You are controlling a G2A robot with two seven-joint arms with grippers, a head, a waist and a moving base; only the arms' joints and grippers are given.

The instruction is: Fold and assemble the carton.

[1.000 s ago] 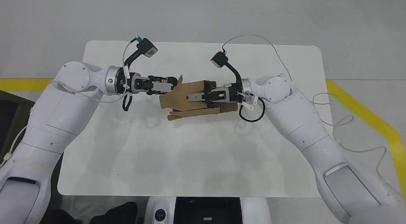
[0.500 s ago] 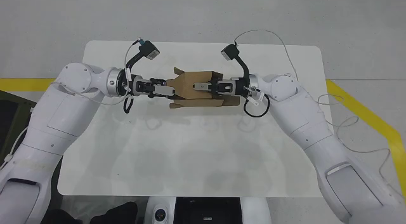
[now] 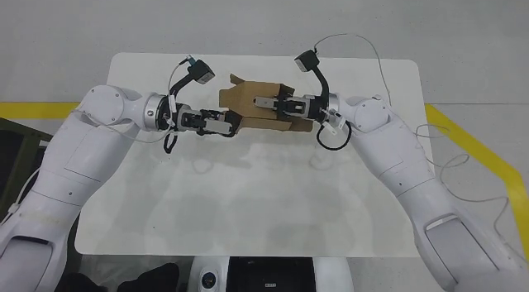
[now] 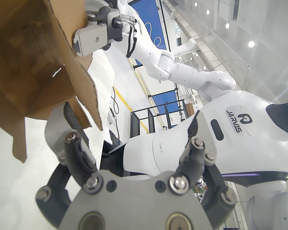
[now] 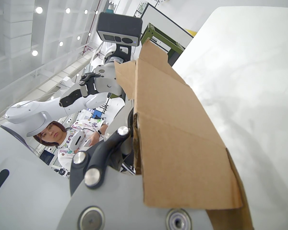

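A brown cardboard carton (image 3: 254, 103), partly opened into a tube with loose flaps, hangs above the far middle of the white table. My right gripper (image 3: 271, 108) is shut on its side wall; in the right wrist view the carton (image 5: 172, 130) hides most of the fingers (image 5: 110, 142). In the left wrist view the carton's hollow inside (image 4: 31, 48) faces me, with the right gripper's pad (image 4: 88, 39) pressed on its outer wall. My left gripper (image 3: 230, 122) (image 4: 132, 113) is open at the carton's near-left corner, one finger beside a flap edge.
The white table (image 3: 248, 201) lies bare between the arms and its near edge. A thin cable (image 3: 364, 52) loops from the right wrist over the far right of the table. A yellow floor line (image 3: 475, 147) runs past the right edge.
The right arm has carried the carton toward the table's far side and turned it. The left gripper has shifted right and nearer, now at the carton's near-left corner.
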